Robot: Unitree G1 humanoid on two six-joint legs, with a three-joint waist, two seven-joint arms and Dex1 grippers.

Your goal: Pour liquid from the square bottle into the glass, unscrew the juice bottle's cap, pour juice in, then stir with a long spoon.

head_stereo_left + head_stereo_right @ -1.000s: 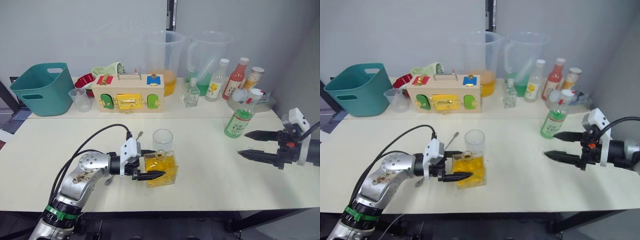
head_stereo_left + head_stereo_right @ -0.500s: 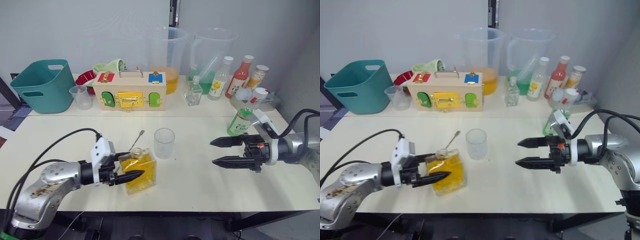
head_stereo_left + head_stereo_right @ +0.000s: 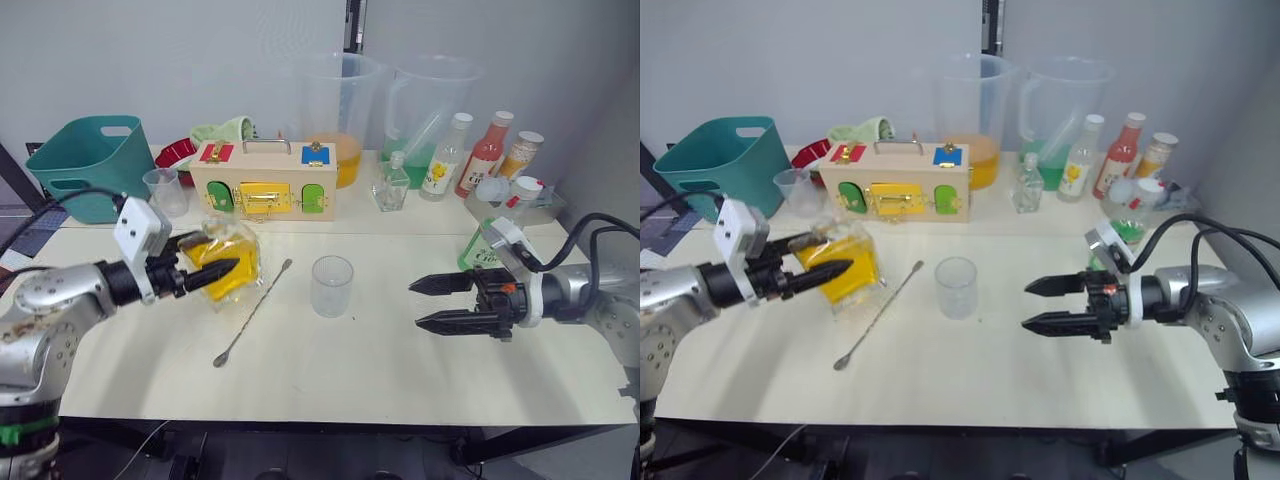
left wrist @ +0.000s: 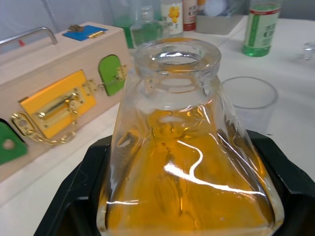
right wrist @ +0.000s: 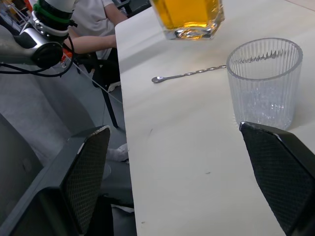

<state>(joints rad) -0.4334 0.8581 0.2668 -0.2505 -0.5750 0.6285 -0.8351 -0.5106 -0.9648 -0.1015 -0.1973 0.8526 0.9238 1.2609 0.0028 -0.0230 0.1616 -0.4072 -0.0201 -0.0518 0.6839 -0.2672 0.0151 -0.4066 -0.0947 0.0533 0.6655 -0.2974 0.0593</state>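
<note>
My left gripper (image 3: 215,258) is shut on the square bottle (image 3: 232,262), holding it tilted above the table's left side with yellow liquid (image 4: 187,187) inside and its neck open. The glass (image 3: 331,286) stands empty mid-table, to the right of the bottle. Between them the long spoon (image 3: 252,313) lies flat on the table. My right gripper (image 3: 415,305) hovers open, a short way right of the glass, fingers pointing at it. The juice bottle (image 3: 480,248) stands behind my right wrist, partly hidden, with its white cap (image 3: 526,185) on.
Along the back stand a teal basket (image 3: 85,165), a plastic cup (image 3: 160,190), a wooden latch box (image 3: 265,182), two big jugs (image 3: 335,110), a small flask (image 3: 392,185), a yellow-label bottle (image 3: 442,157) and a red bottle (image 3: 482,155). A person (image 5: 98,14) sits beyond the table's left edge.
My left gripper has lifted the square bottle off the table and carried it up and to the left, away from the glass. My right gripper has come in toward the glass.
</note>
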